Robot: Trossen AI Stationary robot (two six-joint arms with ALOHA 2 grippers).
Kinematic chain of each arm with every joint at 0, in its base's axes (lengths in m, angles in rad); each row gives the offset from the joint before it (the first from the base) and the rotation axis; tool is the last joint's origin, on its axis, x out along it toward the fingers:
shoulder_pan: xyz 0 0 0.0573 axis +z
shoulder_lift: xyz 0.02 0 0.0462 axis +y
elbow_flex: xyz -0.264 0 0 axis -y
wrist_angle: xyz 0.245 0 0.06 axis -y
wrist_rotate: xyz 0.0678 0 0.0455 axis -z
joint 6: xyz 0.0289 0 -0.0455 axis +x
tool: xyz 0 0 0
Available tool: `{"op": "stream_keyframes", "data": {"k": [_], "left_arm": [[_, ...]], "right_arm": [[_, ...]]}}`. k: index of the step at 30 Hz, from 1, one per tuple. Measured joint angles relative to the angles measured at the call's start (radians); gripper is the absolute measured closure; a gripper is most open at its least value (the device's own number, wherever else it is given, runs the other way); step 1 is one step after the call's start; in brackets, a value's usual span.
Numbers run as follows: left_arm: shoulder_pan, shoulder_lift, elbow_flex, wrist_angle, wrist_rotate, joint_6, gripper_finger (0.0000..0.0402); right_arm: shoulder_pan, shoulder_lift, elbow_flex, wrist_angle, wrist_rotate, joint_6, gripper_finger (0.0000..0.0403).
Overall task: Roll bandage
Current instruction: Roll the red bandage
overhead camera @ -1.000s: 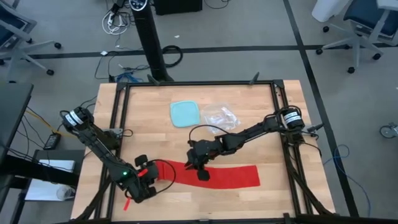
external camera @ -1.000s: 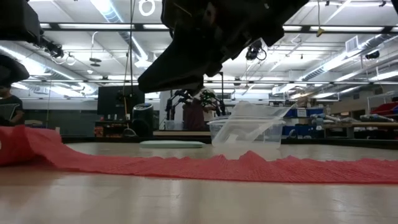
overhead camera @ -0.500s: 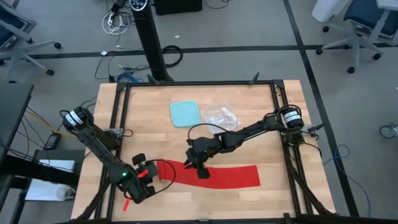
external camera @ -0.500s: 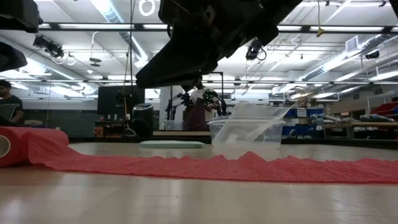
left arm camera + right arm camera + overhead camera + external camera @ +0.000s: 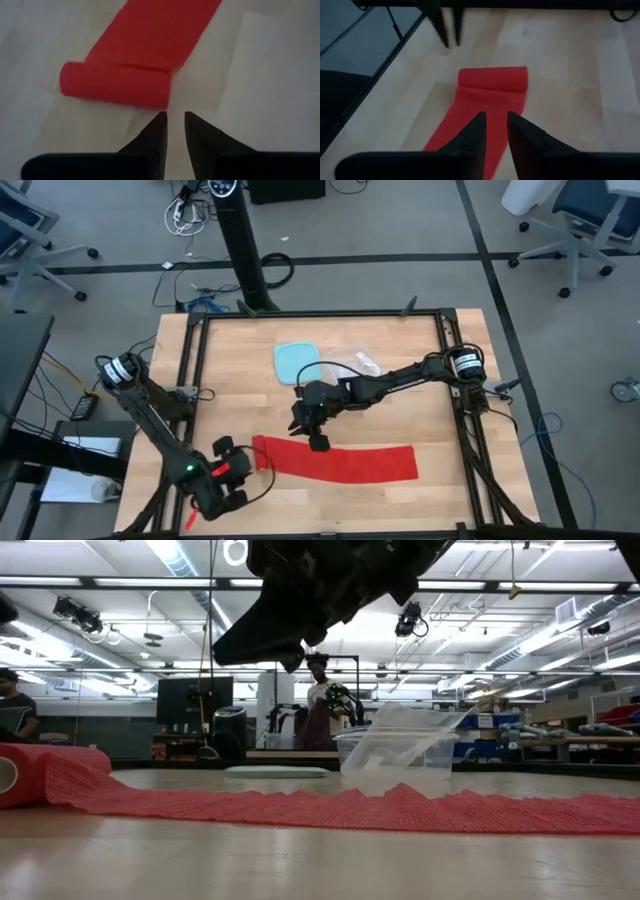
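- I am seeing the left gripper (image 5: 173, 119) holding nothing: its fingers are standing nearly together with a narrow gap, just clear of the bandage (image 5: 134, 70) roll.
- I am seeing the right gripper (image 5: 494, 119) likewise narrowly parted and empty, hanging above the flat strip.
- I am reading the bandage (image 5: 335, 458) as lying across the table's (image 5: 400, 400) near side, rolled at its left end.
- The low view is cutting the roll off at the frame edge; the wrist views are showing it whole.

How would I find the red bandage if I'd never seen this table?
Look at the wooden table, along the edge nearest the arms' front. The bandage is the long red cloth strip lying flat there, rolled up at one end. Nothing else lying there is red: the lid is pale blue.
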Motion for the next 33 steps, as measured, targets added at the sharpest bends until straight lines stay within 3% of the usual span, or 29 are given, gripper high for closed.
{"op": "stream_keyframes", "data": {"k": [4, 9, 22, 33], "left_arm": [[-0.027, 0.0, 0.0, 0.012, -0.079, -0.03, 0.033], [-0.029, -0.001, 0.0, 0.021, -0.103, -0.031, 0.033], [-0.104, -0.172, 0.0, -0.046, -0.437, -0.032, 0.033], [-0.112, -0.229, 0.0, -0.134, -0.474, -0.033, 0.033]], "right_arm": [[0.002, 0.0, 0.0, -0.009, 0.0, 0.001, 0.0326], [0.015, 0.0, 0.03, -0.036, 0.012, 0.039, 0.0327], [0.04, 0.0, 0.35, -0.33, 0.113, -0.056, 0.0328], [-0.006, 0.0, 0.387, -0.333, 0.114, -0.054, 0.0329]]}}
